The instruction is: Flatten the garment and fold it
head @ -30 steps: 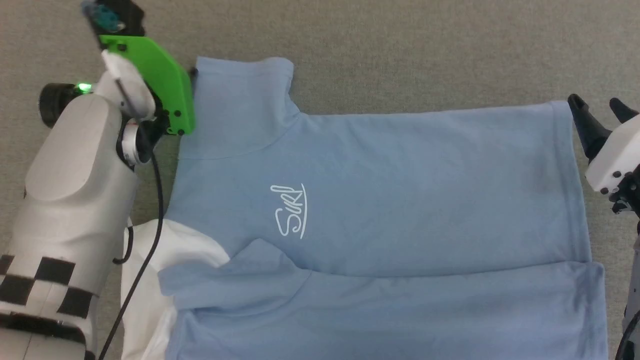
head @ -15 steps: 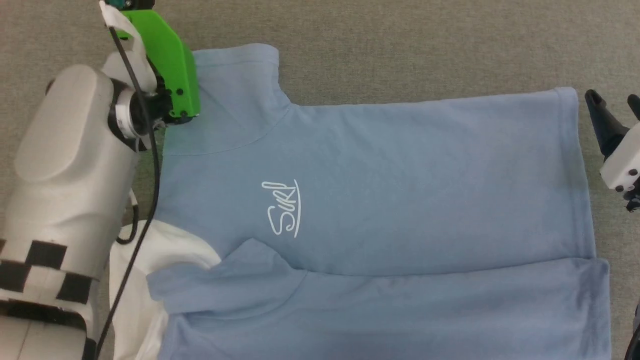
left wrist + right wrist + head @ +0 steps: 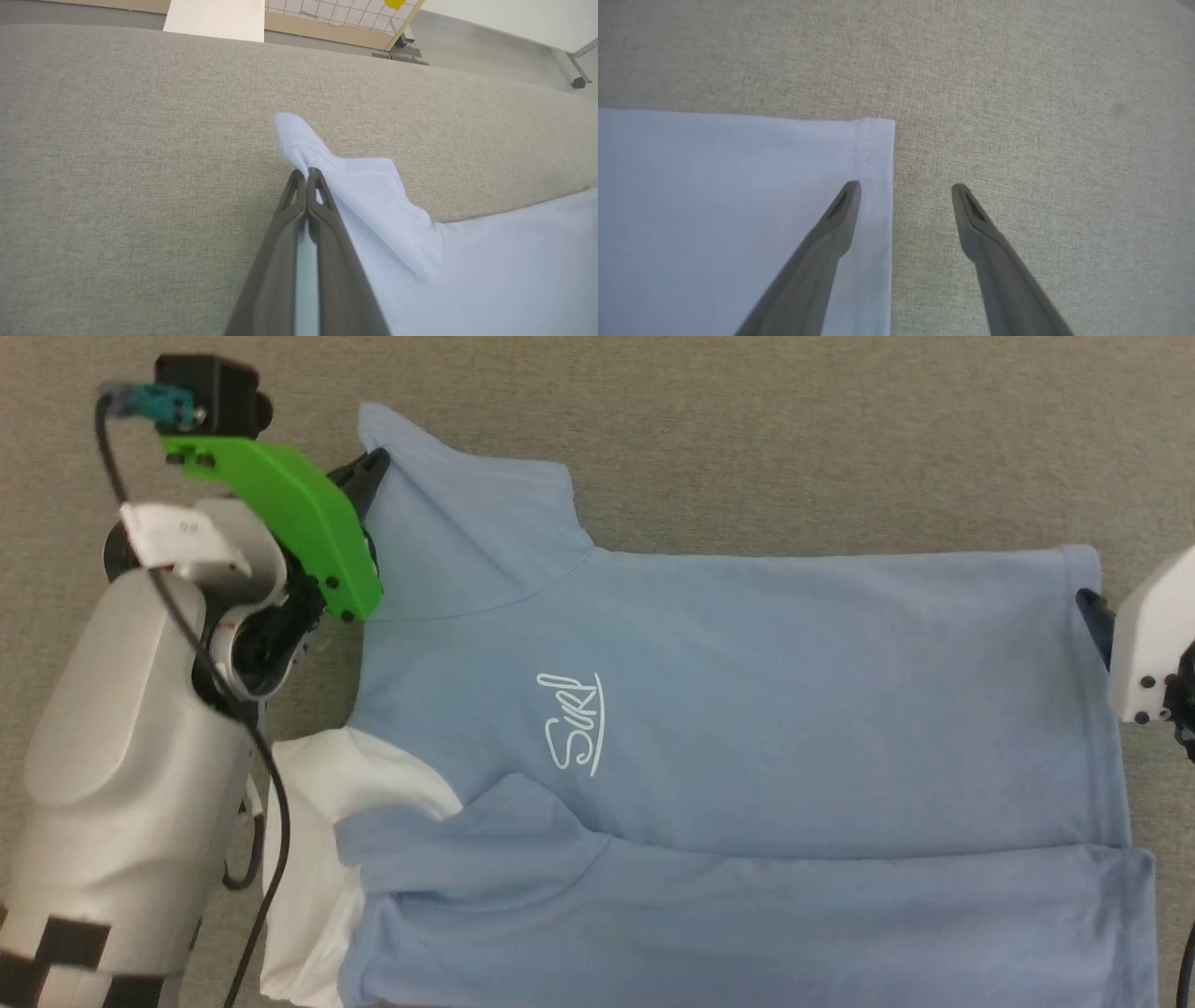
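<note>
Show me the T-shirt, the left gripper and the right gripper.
T-shirt (image 3: 794, 709): head view, on its flat blue body.
left gripper (image 3: 307, 173): left wrist view, at the shut fingertips pinching the cloth.
right gripper (image 3: 906, 186): right wrist view, midway between its open fingertips.

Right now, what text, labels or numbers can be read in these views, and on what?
"Surf" (last letter uncertain): white cursive lettering on the chest of the garment, sideways in the head view.
White tag on the left arm: marks too small to read.
</note>
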Robot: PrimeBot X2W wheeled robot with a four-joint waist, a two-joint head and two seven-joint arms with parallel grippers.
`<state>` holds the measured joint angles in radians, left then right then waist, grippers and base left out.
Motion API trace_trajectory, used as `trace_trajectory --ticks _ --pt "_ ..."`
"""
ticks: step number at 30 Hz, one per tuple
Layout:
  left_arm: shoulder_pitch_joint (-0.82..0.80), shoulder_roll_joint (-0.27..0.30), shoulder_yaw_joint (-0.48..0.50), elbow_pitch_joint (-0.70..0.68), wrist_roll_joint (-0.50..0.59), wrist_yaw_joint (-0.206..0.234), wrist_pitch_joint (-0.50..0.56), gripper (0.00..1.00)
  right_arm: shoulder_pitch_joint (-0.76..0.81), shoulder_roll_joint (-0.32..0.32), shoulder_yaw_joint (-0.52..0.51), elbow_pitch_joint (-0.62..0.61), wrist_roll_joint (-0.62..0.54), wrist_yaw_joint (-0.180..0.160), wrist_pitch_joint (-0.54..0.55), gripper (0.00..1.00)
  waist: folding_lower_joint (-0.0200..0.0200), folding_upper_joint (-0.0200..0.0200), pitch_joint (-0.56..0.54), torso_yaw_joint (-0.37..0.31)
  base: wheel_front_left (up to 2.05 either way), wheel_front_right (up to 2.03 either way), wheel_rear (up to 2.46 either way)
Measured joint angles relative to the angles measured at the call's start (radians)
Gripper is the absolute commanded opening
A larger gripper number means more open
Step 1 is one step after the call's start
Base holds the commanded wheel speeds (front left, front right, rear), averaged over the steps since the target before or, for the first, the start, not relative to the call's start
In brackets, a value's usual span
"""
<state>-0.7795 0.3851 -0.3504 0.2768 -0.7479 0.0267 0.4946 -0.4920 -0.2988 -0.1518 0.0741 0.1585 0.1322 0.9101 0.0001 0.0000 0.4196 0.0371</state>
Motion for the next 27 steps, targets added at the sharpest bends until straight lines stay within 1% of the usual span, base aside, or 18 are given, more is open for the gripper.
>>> trace_trajectory --ticks 4,10,11,12,13,15,18,23,25,27 --pt "0.086 0.019 0.010 -0.127 -0.003 0.018 -0.020 0.00 -0.038 -0.028 0.060 0.038 -0.025 0.000 0.055 1.00 0.0000 0.0000 0.002 0.021 0.00 0.00 0.00" --pt "0.178 0.024 0.012 -0.239 -0.011 0.039 -0.032 0.00 -0.073 -0.053 0.117 0.097 -0.036 0.000 0.103 1.00 0.0000 0.0000 0.028 0.042 0.00 0.00 0.00" --pt "0.189 0.024 0.013 -0.251 -0.014 0.042 -0.039 0.00 -0.081 -0.054 0.115 0.103 -0.034 0.000 0.121 0.50 0.0000 0.0000 0.031 0.046 0.00 0.00 0.00" --pt "0.195 0.024 0.012 -0.258 -0.016 0.045 -0.040 0.00 -0.087 -0.056 0.113 0.104 -0.033 0.000 0.130 0.14 0.0000 0.0000 0.032 0.049 0.00 0.00 0.00" --pt "0.201 0.024 0.015 -0.266 -0.019 0.045 -0.049 0.00 -0.091 -0.058 0.110 0.105 -0.030 0.000 0.138 0.00 0.0000 -0.0001 0.033 0.053 0.00 0.00 0.00" --pt "0.206 0.026 0.012 -0.279 -0.022 0.035 -0.058 0.00 -0.091 -0.057 0.105 0.103 -0.018 0.000 0.137 0.00 0.0000 0.0000 0.030 0.055 0.00 0.00 0.00" --pt "0.210 0.030 0.012 -0.290 -0.022 0.028 -0.062 0.00 -0.085 -0.054 0.082 0.100 -0.002 0.000 0.099 0.00 0.0000 0.0000 0.013 0.057 0.00 0.00 0.00" --pt "0.266 0.041 0.025 -0.347 -0.036 0.025 -0.086 0.00 -0.018 -0.038 0.020 0.055 0.034 0.000 0.013 0.00 -0.0001 0.0000 -0.040 0.054 0.00 0.00 0.00" --pt "0.303 0.052 0.032 -0.379 -0.035 0.028 -0.099 0.00 0.021 -0.025 -0.001 0.042 0.044 0.000 -0.007 0.00 0.0000 0.0000 -0.063 0.052 0.00 0.00 0.00" --pt "0.360 0.057 0.049 -0.409 -0.039 0.049 -0.110 0.00 0.068 -0.009 -0.031 0.030 0.054 0.000 -0.024 0.00 -0.0001 0.0000 -0.092 0.051 0.00 0.00 0.00"
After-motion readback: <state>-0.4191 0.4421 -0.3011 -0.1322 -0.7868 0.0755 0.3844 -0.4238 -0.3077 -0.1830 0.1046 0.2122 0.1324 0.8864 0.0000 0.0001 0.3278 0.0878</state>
